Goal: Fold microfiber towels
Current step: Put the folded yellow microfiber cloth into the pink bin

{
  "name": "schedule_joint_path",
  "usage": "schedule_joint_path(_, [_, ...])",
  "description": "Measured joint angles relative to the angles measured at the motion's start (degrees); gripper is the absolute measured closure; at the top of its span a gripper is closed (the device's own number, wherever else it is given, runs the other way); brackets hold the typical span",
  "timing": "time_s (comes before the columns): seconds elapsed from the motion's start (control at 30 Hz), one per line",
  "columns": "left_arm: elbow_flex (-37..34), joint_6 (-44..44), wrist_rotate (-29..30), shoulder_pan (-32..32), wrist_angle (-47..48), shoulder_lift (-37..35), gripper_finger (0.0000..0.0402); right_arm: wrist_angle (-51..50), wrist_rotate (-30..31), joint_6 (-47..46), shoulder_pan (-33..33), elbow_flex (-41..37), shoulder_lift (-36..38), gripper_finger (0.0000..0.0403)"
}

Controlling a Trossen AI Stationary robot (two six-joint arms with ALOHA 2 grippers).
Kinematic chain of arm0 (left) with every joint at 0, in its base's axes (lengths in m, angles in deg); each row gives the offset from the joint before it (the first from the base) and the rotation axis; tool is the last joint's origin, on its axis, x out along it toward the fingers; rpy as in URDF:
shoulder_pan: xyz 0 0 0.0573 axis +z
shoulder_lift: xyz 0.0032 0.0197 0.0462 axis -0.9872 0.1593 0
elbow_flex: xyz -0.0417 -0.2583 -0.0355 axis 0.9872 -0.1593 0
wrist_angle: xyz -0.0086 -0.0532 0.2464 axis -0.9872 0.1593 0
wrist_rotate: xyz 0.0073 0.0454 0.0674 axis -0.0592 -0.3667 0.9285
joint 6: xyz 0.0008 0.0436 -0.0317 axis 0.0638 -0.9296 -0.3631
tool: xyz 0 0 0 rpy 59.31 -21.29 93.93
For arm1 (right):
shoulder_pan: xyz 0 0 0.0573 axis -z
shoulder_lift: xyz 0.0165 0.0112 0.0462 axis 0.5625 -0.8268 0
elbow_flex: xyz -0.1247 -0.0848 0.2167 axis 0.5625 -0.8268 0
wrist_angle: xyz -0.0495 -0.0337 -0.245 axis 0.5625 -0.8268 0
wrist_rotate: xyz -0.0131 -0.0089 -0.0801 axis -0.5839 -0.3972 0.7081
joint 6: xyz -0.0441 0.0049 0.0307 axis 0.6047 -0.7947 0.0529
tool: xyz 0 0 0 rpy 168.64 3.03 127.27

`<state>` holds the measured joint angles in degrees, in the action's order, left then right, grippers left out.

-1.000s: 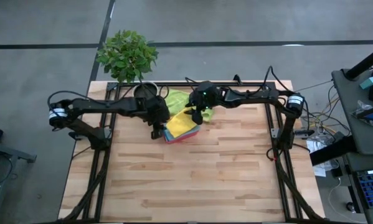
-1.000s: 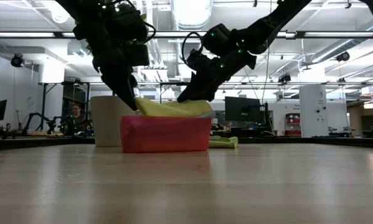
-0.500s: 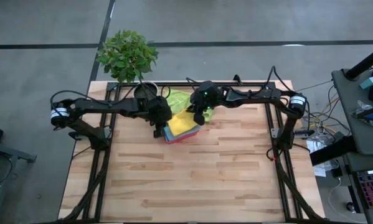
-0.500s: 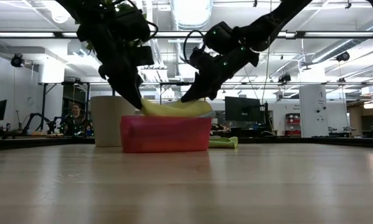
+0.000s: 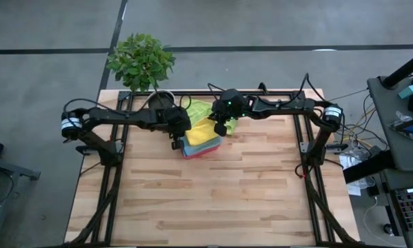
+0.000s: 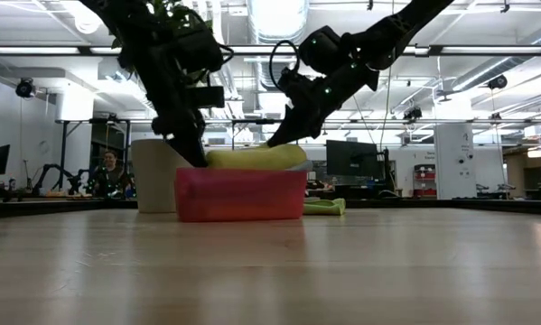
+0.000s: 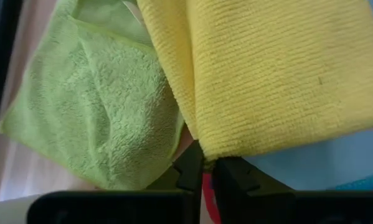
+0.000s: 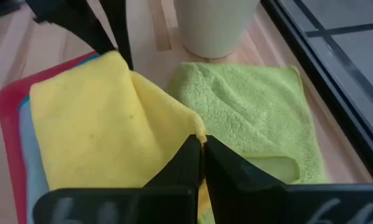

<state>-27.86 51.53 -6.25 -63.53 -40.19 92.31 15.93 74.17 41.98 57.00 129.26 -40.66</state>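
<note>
The left gripper (image 7: pixel 203 167) and right gripper (image 8: pixel 202 149) are each pinching, fingers closed, an opposite corner of the top yellow towel (image 5: pixel 203 132), which is stretching between them atop the stack in the pink tray (image 6: pixel 240 194).

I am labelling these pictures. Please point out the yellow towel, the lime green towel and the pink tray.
yellow towel (image 8: pixel 99 118): right wrist view, middle of its top face.
lime green towel (image 8: pixel 248 112): right wrist view, middle of the cloth.
pink tray (image 6: pixel 240 195): low view, near wall.
</note>
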Motion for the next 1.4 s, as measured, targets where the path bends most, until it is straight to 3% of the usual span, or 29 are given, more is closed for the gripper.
schedule_joint_path(0.27, [-0.06,-0.16,0.27,-0.03,-1.65,3.48,0.0389,0.03,0.13,-1.46,-0.12,-0.27,-0.79,0.0394])
schedule_joint_path(0.43, [-0.09,0.22,-0.24,-0.15,-1.15,2.0,0.0388,-1.07,0.04,-1.46,-0.15,-0.22,-0.72,0.0392])
schedule_joint_path(0.57, [-0.09,0.22,-0.66,-0.19,0.08,0.76,0.0381,-1.56,0.1,-1.48,-0.12,-0.21,-0.71,0.0369])
schedule_joint_path(0.83, [-0.09,0.01,1.13,-0.17,-0.04,0.43,0.0291,-5.71,3.0,-0.97,-0.12,0.31,0.72,0.0289])
schedule_joint_path(1.03, [-0.09,-0.17,3.69,-0.18,-0.06,-0.03,0.0222,-11.54,4.28,1.03,-0.33,0.84,4.54,0.0253])
schedule_joint_path(1.4, [0.26,0.14,3.85,-0.22,4.17,-4.27,0.0196,-10.37,4.14,7.97,-9.19,0.52,5.83,0.026])
